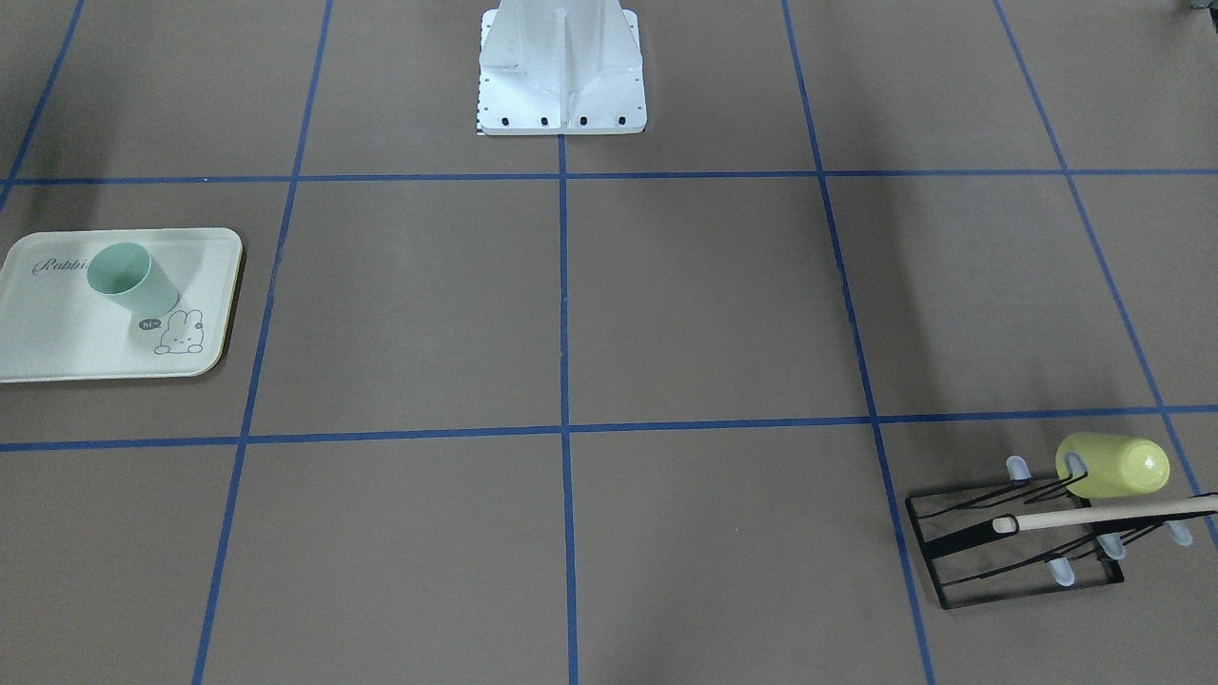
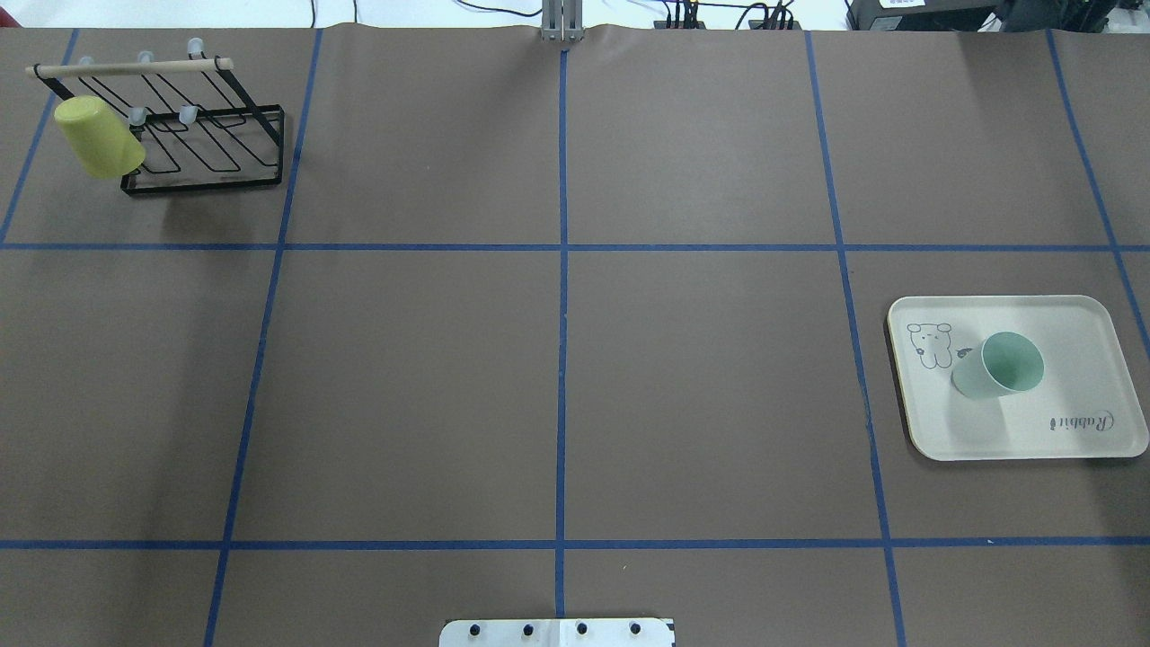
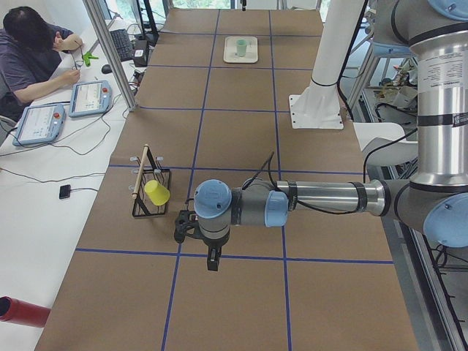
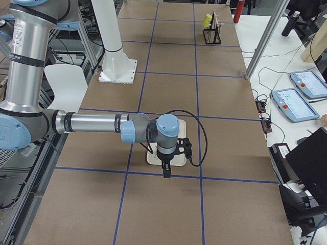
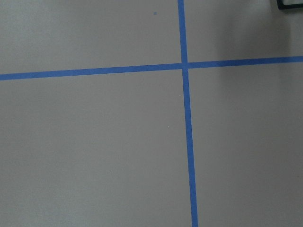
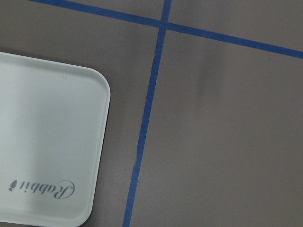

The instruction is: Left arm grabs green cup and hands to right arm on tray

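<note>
The pale mint-green cup point(image 2: 1002, 364) stands upright, mouth up, on the cream tray point(image 2: 1078, 314) at the table's right side. It shows in the front view point(image 1: 128, 278) on the tray point(image 1: 57, 347) and far off in the left side view point(image 3: 241, 47). The left gripper point(image 3: 213, 262) hangs well above bare table, near the rack and far from the cup. The right gripper point(image 4: 166, 172) hangs over bare table beside the tray. The right wrist view shows two tray corners point(image 6: 52, 142) and no cup. I cannot tell whether either gripper is open or shut.
A black wire rack point(image 2: 207, 171) with a wooden bar stands at the far left corner. A yellow-green cup point(image 2: 97, 137) hangs on it, also seen in the front view point(image 1: 1113, 466). The robot's white base point(image 1: 561, 86) is mid-table. A person point(image 3: 33, 58) sits at a side desk.
</note>
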Controlling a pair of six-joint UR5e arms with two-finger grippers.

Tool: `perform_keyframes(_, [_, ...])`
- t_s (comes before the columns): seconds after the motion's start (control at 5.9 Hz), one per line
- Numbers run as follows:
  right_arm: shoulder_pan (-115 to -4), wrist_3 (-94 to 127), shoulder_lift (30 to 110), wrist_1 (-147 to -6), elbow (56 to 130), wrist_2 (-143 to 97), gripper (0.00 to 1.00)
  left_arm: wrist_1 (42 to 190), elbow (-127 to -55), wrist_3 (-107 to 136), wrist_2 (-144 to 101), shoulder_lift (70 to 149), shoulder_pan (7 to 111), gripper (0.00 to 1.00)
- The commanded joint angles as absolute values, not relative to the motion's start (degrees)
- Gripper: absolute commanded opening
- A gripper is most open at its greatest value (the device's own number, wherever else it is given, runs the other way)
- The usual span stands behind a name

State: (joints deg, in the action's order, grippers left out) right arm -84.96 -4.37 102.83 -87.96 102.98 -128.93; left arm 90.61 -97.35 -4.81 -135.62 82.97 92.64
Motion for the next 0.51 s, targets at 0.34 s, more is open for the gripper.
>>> perform_keyframes(0.34, [-84.8,-4.4,102.9,-87.8,103.0,-128.9,1.0,90.5,-96.9,-4.7,-135.5,82.9,92.6,1.0])
